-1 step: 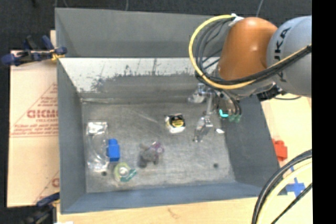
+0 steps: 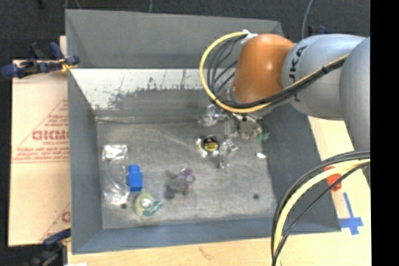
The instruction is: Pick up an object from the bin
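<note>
Grey metal bin [image 2: 84,115] seen from above. The gripper [image 2: 222,152] hangs low at the bin's middle, just beside a small round black-and-yellow object [image 2: 209,144]. Whether it is open or closed cannot be told. The object looks light, hard and probably slippery, best gripped across its width.

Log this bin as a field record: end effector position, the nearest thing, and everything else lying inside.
container: grey metal bin
end effector: low over the floor, right of centre
nearest thing: small round yellow-and-black piece, beside it on the view's left
front left group: blue block, clear plastic piece, pale green round piece
front middle: grey-purple lump
held thing: cannot tell
</note>
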Robot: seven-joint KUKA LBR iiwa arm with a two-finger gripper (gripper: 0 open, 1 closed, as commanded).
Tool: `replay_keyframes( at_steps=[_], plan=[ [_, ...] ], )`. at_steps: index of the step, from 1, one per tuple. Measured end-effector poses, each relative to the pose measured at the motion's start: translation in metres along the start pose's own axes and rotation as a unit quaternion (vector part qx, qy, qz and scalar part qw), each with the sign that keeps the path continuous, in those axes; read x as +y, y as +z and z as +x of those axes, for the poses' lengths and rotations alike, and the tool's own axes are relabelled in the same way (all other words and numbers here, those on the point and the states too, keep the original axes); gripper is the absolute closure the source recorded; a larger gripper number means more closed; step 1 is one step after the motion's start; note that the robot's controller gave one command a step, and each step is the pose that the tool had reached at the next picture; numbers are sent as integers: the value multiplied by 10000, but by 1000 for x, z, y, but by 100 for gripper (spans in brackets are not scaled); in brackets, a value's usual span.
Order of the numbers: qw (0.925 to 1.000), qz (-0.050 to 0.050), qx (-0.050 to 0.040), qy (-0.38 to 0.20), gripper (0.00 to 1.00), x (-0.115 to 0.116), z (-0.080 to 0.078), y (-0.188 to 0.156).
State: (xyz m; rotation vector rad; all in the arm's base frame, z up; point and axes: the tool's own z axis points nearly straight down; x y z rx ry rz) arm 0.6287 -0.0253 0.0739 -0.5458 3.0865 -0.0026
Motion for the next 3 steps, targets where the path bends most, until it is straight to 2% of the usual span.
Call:
replay_keyframes(
  at_steps=[1, 2, 3],
  plan=[
    [10000, 14, -55, 12, 100, -1, -3, -4],
    [10000, 16, -21, -63, 100, -2, 10, -108],
    [10000, 16, -16, 10, 100, -9, 13, -170]
  ],
)
